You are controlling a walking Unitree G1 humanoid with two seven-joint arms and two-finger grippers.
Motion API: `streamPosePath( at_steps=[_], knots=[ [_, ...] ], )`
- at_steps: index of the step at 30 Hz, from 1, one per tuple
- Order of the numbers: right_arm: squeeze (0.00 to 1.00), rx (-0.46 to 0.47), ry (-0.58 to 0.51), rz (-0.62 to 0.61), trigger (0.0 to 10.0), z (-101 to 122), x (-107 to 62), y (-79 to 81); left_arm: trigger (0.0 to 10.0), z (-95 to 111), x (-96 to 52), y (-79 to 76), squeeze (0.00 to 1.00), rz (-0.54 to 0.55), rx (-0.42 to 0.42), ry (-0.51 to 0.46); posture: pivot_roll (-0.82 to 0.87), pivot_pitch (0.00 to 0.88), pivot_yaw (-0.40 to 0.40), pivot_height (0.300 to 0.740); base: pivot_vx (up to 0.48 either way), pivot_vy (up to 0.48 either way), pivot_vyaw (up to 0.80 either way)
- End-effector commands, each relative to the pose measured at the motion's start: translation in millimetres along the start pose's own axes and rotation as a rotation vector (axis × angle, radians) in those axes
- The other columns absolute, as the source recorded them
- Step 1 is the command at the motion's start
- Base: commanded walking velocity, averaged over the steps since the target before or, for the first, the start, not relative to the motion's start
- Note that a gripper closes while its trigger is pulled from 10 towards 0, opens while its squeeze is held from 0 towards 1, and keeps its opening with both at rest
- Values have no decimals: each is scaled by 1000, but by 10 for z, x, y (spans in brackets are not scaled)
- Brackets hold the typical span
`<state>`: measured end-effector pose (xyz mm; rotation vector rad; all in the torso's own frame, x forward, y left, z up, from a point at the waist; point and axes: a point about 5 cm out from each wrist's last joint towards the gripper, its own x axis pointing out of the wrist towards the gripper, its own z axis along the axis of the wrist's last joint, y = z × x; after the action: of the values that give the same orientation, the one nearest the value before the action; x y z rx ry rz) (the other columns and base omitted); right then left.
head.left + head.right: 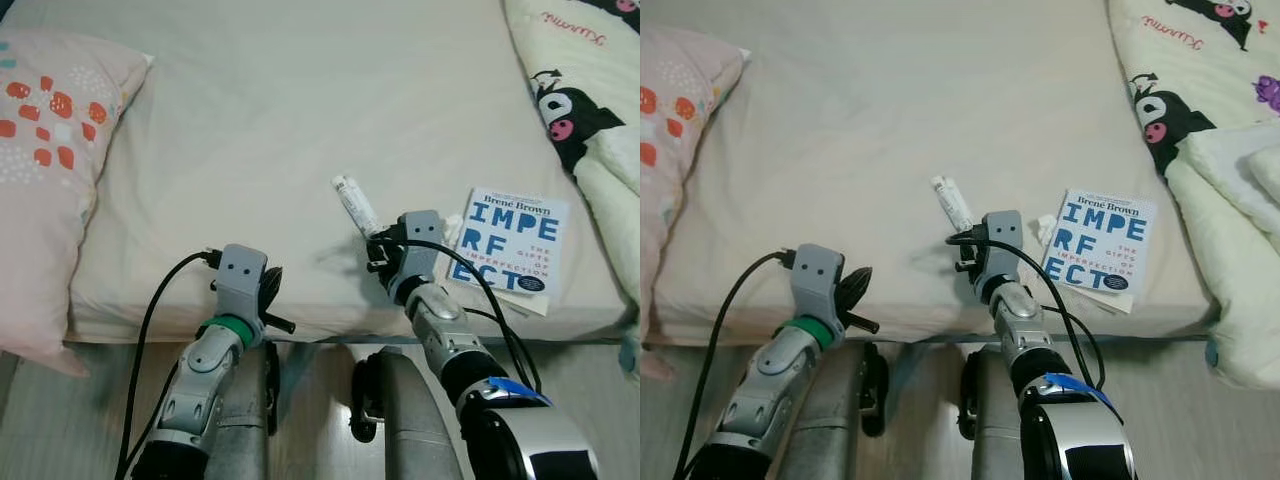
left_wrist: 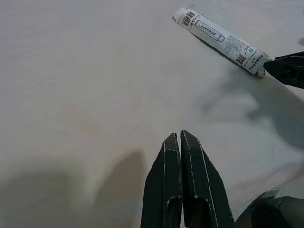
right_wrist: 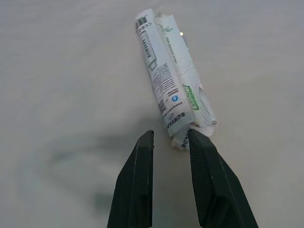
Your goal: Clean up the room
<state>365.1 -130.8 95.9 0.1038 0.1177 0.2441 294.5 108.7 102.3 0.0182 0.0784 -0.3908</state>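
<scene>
Near the bed's front edge a rolled white packet, book beside it, pillow at the left edge, left wrist view: left hand shut, empty, right wrist view: right hand slightly open, fingertips at the packet's end, gripping nothing.

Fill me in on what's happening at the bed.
The robot stands at the bed's edge. Its right gripper is open, fingers reaching the near end of a rolled white wrapper lying on the sheet, not yet gripped. The left gripper is shut and hovers over bare sheet nearby. A book lies right of the wrapper, a pillow far left.
</scene>
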Motion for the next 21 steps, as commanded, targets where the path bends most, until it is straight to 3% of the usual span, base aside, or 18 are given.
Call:
streamPosePath(
  at_steps=[1, 8, 21],
  knots=[
    [1000, 52, 10, 2, 10000, -47, -17, -19, 10000, -99, -67, -35, 0, -11, -15, 44, 172, 386, 58, 640, 0, 0, 0],
    [1000, 90, -33, 33, 10000, 164, 83, -5, 10000, 29, -152, -30, 0, -16, -9, 0, 217, 420, 57, 640, 0, 0, 0],
    [1000, 79, 50, 38, 10000, 167, 139, 38, 10000, 247, -355, -134, 0, -117, 14, -62, 290, 474, 47, 640, 0, 0, 0]
  ],
)
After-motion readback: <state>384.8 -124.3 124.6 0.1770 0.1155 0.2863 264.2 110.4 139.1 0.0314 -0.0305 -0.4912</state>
